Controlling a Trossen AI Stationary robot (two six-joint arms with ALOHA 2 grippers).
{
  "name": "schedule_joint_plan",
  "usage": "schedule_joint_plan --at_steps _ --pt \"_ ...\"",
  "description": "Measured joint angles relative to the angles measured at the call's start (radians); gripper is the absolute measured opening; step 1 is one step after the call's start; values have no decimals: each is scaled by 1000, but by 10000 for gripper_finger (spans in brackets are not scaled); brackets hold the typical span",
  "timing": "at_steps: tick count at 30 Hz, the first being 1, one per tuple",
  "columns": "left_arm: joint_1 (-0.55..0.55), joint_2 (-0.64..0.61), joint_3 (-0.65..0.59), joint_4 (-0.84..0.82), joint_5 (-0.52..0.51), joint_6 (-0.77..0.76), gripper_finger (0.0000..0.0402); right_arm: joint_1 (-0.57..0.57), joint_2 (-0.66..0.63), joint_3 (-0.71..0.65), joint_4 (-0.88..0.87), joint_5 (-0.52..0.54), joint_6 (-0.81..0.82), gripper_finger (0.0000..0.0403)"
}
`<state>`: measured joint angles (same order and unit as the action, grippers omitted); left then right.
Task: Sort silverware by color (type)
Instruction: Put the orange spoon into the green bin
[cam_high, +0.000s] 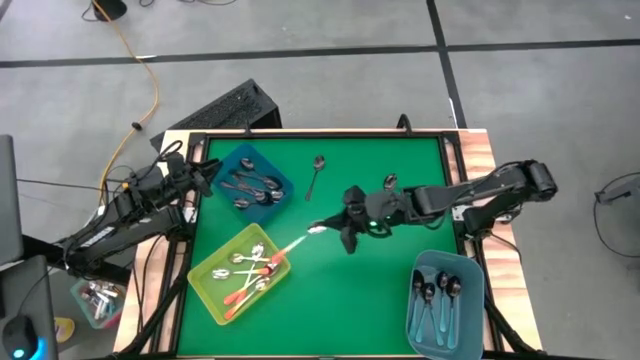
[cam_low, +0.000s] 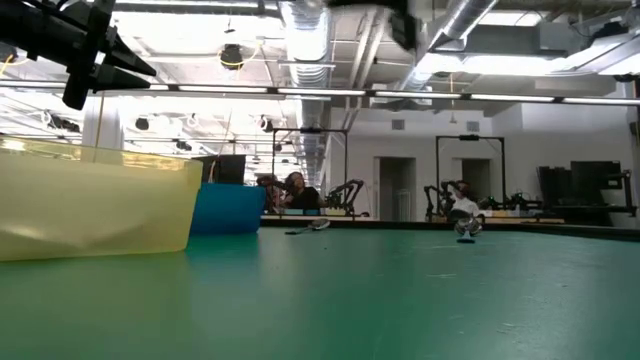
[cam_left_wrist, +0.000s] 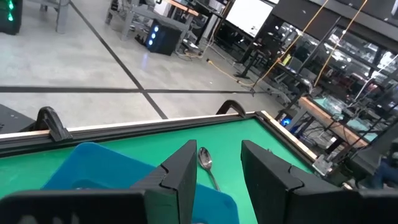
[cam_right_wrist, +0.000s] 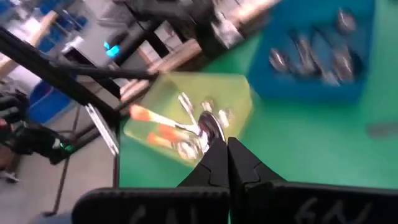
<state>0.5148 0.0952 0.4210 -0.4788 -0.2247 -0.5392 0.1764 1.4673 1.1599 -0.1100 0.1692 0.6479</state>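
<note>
My right gripper (cam_high: 338, 228) is near the table's middle, shut on a silver spoon with an orange-red handle (cam_high: 298, 242). The handle points at the yellow bin (cam_high: 212, 290), which holds several like spoons. My left gripper (cam_high: 203, 178) is open and empty over the blue bin (cam_high: 278, 176) at the far left, which holds dark grey spoons. One dark grey spoon (cam_high: 317, 175) lies on the mat and shows between the left fingers in the left wrist view (cam_left_wrist: 206, 159). A light blue bin (cam_high: 470, 315) at the near right holds teal-handled spoons. My right gripper pinches the spoon at its silver bowl end (cam_right_wrist: 210, 129) between the tips of its two shut fingers. The fingers come from the table's right, slanting down. The orange handle (cam_high: 292, 246) sticks out past the fingertips toward the yellow bin, its end near the bin's rim.
A small dark object (cam_high: 390, 181) lies on the mat at the far right of centre and shows in the low view (cam_low: 467, 226). A raised black rim (cam_high: 320, 135) frames the green mat. Bare mat lies between the three bins.
</note>
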Motion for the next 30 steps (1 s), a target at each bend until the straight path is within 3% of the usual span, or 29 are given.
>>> schedule_joint_plan --at_steps 9,16,24,30 --pt "0 0 0 -2 4 -12 110 -8 234 320 -41 2 -178 0" --pt "0 0 0 -4 3 -15 110 -9 462 550 -119 -7 -219 0" --pt "1 0 0 -5 6 -15 110 -9 661 729 -173 -17 -241 0" --pt "0 0 0 -4 8 -17 110 -7 743 789 -194 -39 -238 0"
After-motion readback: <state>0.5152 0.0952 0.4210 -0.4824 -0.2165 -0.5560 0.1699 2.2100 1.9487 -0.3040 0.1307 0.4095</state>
